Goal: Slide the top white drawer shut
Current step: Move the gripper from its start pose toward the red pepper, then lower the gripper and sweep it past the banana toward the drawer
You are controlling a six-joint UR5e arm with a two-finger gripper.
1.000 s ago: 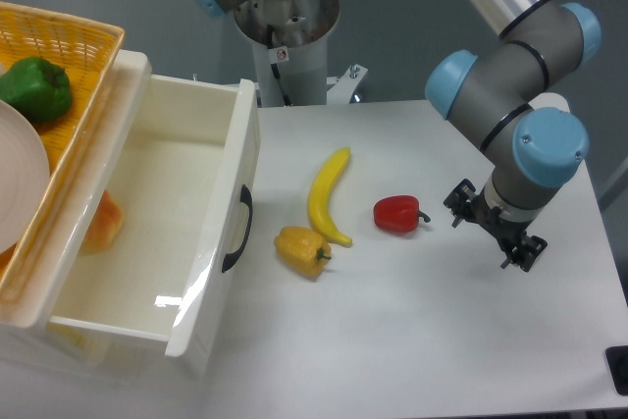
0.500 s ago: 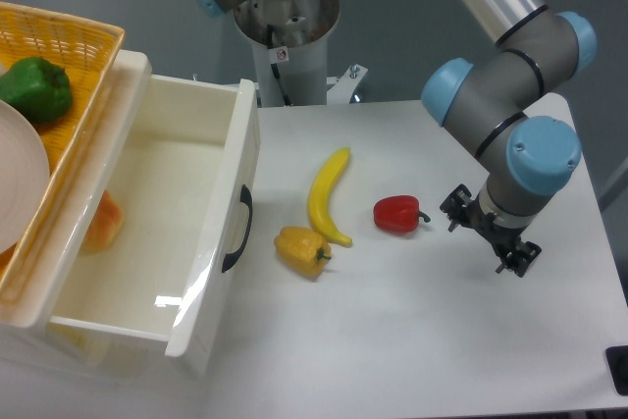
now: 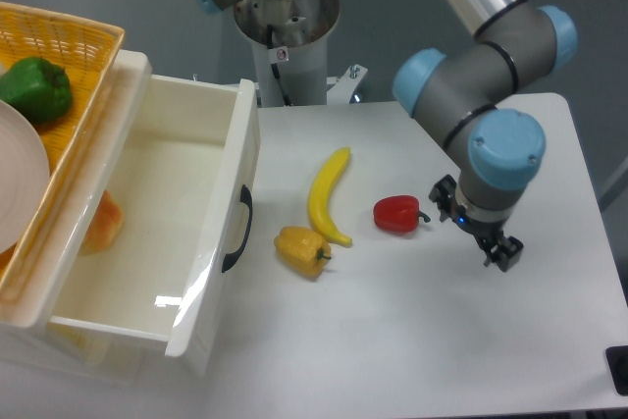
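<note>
One top white drawer (image 3: 211, 233), one banana (image 3: 327, 195), three peppers (image 3: 397, 213).

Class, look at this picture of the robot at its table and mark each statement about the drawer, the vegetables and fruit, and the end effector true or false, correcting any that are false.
1. The top white drawer is pulled open. True.
2. The end effector is gripping the drawer's black handle. False: it hangs over the table to the right of the red pepper, far from the handle.
3. The banana lies between the drawer front and the red pepper. True.
4. The yellow pepper sits inside the drawer. False: it lies on the table, outside the drawer front.
5. The green pepper is in the yellow basket. True.
</note>
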